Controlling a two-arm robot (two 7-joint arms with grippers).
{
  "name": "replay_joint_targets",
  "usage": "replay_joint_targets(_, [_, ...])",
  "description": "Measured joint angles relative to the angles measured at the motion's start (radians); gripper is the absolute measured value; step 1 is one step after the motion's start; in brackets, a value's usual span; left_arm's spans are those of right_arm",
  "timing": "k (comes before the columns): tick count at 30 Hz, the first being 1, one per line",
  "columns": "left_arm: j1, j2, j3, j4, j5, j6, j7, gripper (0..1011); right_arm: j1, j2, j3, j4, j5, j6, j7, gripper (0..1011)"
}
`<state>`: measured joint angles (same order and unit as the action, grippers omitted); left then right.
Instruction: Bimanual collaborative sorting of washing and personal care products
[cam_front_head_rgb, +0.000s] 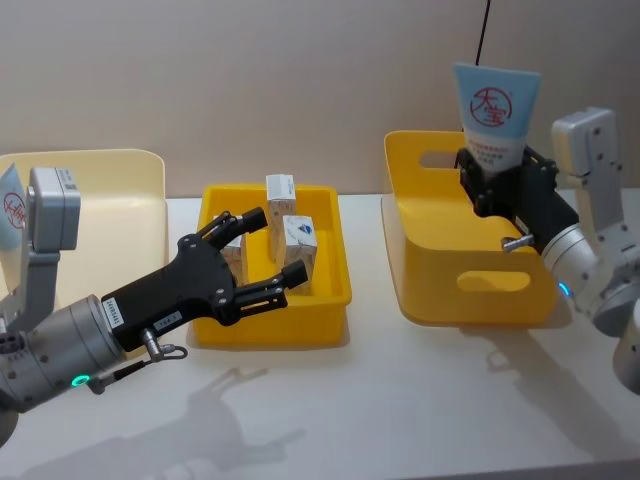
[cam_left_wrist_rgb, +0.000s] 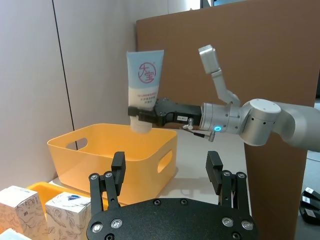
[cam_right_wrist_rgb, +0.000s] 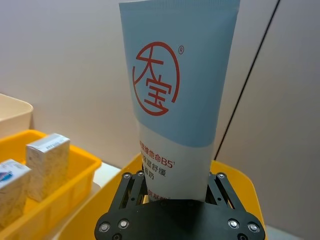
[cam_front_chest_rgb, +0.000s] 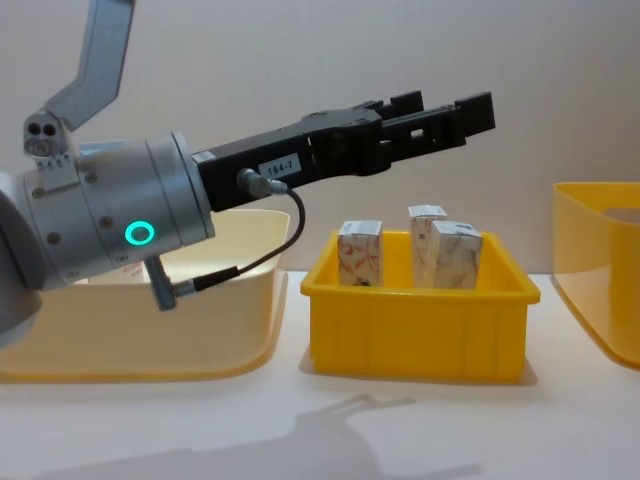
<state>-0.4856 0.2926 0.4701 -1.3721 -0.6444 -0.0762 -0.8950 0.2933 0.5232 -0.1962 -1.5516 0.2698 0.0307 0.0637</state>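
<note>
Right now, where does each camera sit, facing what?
Head: high, looking down on the small yellow bin; left gripper, right gripper show.
Chest: low, facing the cartons; left gripper shows.
Left wrist: behind its open fingers, facing the tube.
Right wrist: behind its gripper, along the tube.
Head, left wrist share the large yellow bin.

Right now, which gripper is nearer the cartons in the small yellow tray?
Left. The left gripper hangs open above the cartons; the right gripper is off to the right, holding a light-blue tube over the larger yellow bin.
</note>
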Motion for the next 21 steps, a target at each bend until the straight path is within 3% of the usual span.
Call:
replay_joint_targets(10, [0.0,0.0,0.0,0.0,0.0,0.0,0.0,1003,0.006,-0.048,0.003,0.03,-0.012,0.076,-0.051,449])
replay_joint_targets(21, [0.0,0.0,0.0,0.0,0.0,0.0,0.0,1003,0.015,-0.081,0.003,0.052,-0.024,0.11,-0.08,469])
